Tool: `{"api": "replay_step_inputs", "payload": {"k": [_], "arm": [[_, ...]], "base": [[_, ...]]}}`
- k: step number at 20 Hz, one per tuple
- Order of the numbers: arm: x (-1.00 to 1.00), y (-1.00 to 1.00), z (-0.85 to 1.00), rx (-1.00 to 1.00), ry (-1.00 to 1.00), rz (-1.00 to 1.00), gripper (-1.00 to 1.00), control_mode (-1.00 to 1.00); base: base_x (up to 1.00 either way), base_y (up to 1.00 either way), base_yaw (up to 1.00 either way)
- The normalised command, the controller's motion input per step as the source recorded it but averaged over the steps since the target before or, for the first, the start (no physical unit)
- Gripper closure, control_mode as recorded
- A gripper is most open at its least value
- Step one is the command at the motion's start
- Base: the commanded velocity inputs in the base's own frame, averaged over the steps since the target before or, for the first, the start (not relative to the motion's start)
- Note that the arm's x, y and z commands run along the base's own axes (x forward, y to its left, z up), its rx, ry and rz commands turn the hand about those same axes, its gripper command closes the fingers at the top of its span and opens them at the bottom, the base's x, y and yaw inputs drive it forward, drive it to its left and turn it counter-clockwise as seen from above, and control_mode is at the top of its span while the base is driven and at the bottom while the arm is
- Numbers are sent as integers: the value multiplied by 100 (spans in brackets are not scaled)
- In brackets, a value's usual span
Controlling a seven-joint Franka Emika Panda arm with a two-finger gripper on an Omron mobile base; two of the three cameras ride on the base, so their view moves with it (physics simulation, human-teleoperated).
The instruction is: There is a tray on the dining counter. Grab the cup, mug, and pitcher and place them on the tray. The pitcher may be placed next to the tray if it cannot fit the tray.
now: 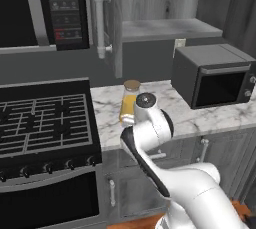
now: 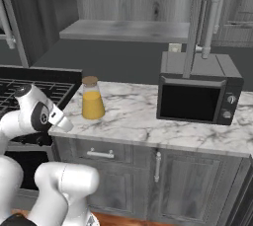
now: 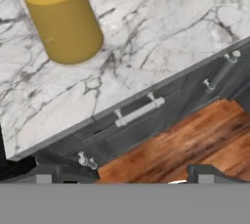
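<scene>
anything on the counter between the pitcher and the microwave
Nothing. In the right base view, the stretch of marble counter between the pitcher and the microwave is bare. The left base view shows the same.

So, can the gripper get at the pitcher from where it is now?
Probably yes. The gripper is open and hangs off the counter's front edge, and the pitcher stands alone on bare marble near that edge. The microwave sits well aside.
</scene>
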Motion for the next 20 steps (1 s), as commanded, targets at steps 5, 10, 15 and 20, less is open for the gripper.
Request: {"api": "replay_step_inputs", "payload": {"k": [5,10,15,20], "arm": [[28,63,0,-22,-12,-10,-100,-100],[59,65,0,-20,-7,-11,-100,-100],[79,61,0,-11,0,-12,-100,-100],[74,42,0,-6,6,-15,-100,-100]], "base": [[0,0,0],[0,0,0],[0,0,0],[0,0,0]]}}
